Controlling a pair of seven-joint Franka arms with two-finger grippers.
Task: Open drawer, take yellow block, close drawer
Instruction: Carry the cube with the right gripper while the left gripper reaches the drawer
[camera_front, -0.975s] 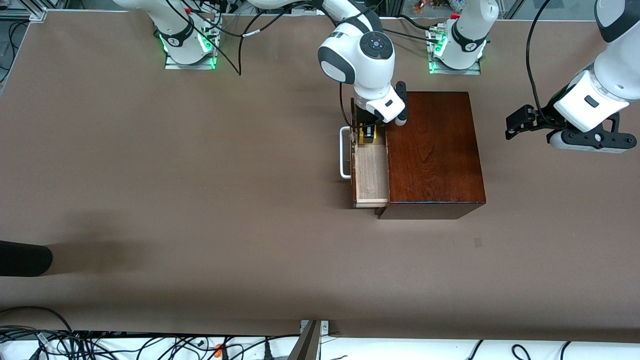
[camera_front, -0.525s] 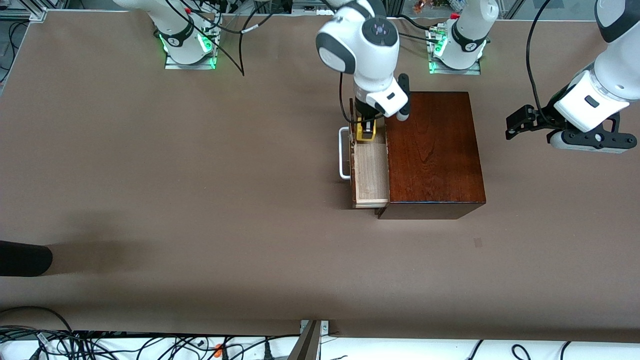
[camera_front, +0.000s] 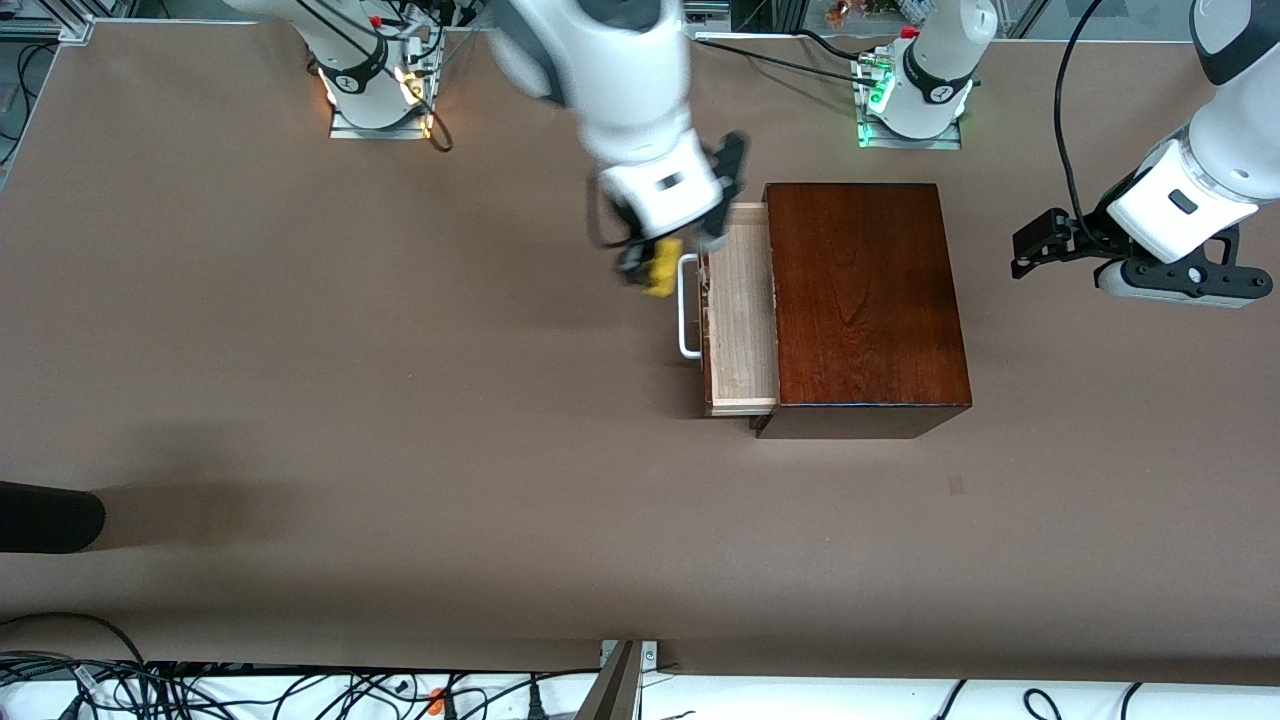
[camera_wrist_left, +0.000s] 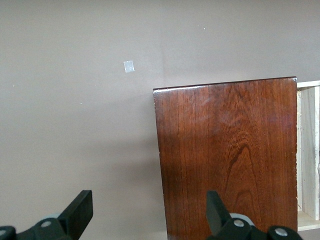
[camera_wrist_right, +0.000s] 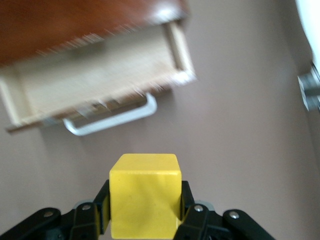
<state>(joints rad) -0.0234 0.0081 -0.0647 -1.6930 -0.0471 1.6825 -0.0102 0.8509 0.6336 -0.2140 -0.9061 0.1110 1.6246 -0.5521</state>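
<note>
The drawer (camera_front: 742, 320) stands pulled out of the dark mahogany box (camera_front: 865, 300), its pale tray empty and its white handle (camera_front: 686, 305) facing the right arm's end. It also shows in the right wrist view (camera_wrist_right: 95, 82). My right gripper (camera_front: 648, 268) is shut on the yellow block (camera_front: 660, 272), held in the air over the bare table just beside the handle; the block fills the right wrist view's fingers (camera_wrist_right: 145, 197). My left gripper (camera_front: 1040, 245) is open and empty in the air, off the box's side at the left arm's end.
The box top shows in the left wrist view (camera_wrist_left: 230, 155). A dark object (camera_front: 50, 515) lies at the table's edge toward the right arm's end. Cables run along the edge nearest the front camera.
My right gripper has lifted the yellow block out of the drawer and swung it over the handle to the table beside it. The left arm has not moved.
</note>
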